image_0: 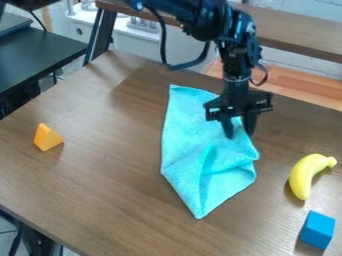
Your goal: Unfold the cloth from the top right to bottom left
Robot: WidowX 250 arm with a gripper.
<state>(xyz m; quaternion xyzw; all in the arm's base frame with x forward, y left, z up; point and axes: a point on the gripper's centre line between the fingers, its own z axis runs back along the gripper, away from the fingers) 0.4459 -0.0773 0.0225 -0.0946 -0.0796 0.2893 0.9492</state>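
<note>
Tool point(240, 135) at cloth point(190, 120); banana point(306, 172), blocks point(317, 230) around

One fixed camera looks from above, at a downward slant, across the brown wood-grain bench point(107, 185), facing the far side, where the black robot arm point(235, 55) enters; it sits near enough that the right and bottom edges crop the bench.

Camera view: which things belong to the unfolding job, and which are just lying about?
Job:
- turquoise cloth, partly folded
- end effector, over the cloth's right side

Just lying about:
- orange block, left of the cloth
- yellow banana, right of the cloth
- blue block, lower right
</note>
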